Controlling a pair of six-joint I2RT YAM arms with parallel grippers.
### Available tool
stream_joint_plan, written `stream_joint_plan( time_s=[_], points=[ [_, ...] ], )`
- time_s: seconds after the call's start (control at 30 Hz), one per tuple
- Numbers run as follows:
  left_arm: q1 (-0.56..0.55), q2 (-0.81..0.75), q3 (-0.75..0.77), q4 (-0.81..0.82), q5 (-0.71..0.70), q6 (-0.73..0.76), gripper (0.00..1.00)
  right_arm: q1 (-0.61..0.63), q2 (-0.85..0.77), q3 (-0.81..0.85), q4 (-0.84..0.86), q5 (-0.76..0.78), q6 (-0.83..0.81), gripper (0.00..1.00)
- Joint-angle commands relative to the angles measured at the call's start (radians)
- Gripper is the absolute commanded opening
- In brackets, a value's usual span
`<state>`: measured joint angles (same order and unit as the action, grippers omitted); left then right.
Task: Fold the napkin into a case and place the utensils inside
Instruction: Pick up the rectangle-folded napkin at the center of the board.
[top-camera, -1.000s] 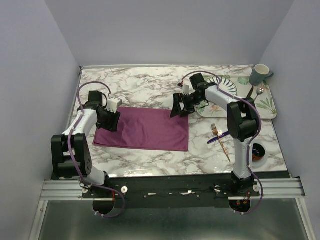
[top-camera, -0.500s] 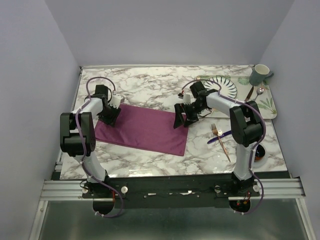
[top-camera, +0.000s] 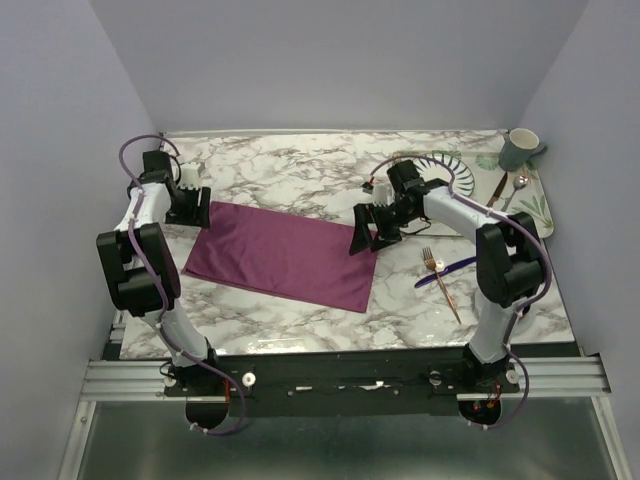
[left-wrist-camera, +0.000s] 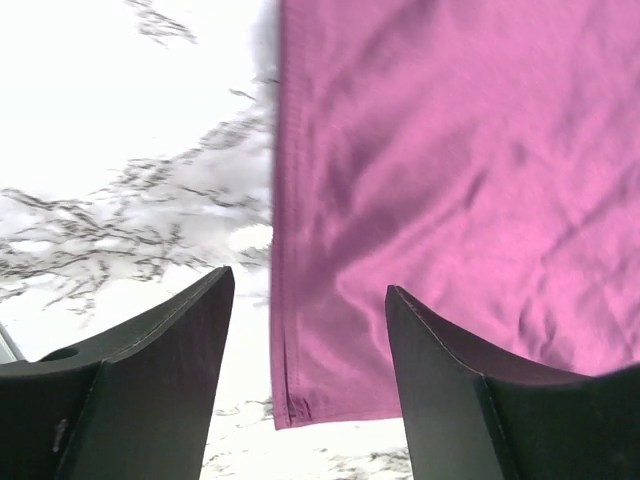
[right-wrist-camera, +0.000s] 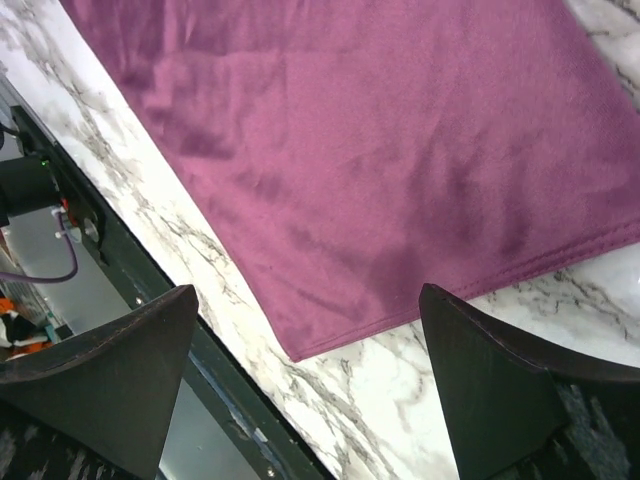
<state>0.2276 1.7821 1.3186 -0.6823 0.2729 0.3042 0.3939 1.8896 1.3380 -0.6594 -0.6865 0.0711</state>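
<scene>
Purple, shiny cloth lies flat on the marble table (top-camera: 300, 175), a bit left of the middle. It is the napkin (top-camera: 285, 258). It looks folded into a long shape, but it is not a thin case yet. The fork (top-camera: 452, 303) and the knife (top-camera: 460, 266) lie crossed on the table at 3 o'clock from it, a little way off.

The left gripper (top-camera: 190, 203) sits by the napkin's 10 o'clock corner. Its jaws are apart and hold nothing. In the left wrist view, the edge of the cloth runs between the two fingers (left-wrist-camera: 150, 340), down on the table. The right gripper (top-camera: 364, 232) is at the 3 o'clock edge. Its jaws are very wide and empty too, with a corner of the cloth under them.

I think the napkin is very light and floppy. It looks slippery, so it may slide on the smooth table or slip out of a pinch. It will not break. A good place to grab is right at a corner or along the sewn edge. Each gripper could take one corner and pinch all the layers, so the fold lifts together.
</scene>
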Motion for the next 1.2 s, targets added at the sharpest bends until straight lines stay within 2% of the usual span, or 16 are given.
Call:
stream_joint_plan(
  time_s=[0.0, 0.2, 0.37, 0.57, 0.73, 0.9, 1.17],
  points=[
    [0.018, 0.053, 0.039, 0.021, -0.024, -0.082, 0.71, 0.006, -0.060, -0.042, -0.011, 0.041, 0.027, 1.00],
    [0.010, 0.092, 0.028, 0.069, -0.075, -0.085, 0.63, 0.006, -0.066, -0.057, -0.046, 0.134, 0.052, 1.00],
    [-0.013, 0.128, -0.001, 0.090, -0.110, -0.065, 0.60, 0.006, -0.053, -0.057, -0.065, 0.128, 0.044, 1.00],
    [-0.034, 0.177, -0.045, 0.139, -0.237, -0.034, 0.53, 0.006, -0.050, -0.042, -0.077, 0.119, 0.045, 1.00],
    [-0.024, 0.206, -0.038, 0.145, -0.262, -0.025, 0.43, 0.006, -0.034, -0.027, -0.078, 0.096, 0.050, 1.00],
    [-0.005, 0.231, 0.024, 0.104, -0.215, -0.036, 0.43, 0.008, -0.024, -0.008, -0.092, 0.085, 0.044, 1.00],
    [-0.005, 0.218, 0.106, 0.060, -0.192, -0.024, 0.48, 0.006, -0.026, -0.014, -0.097, 0.071, 0.036, 1.00]
  ],
)
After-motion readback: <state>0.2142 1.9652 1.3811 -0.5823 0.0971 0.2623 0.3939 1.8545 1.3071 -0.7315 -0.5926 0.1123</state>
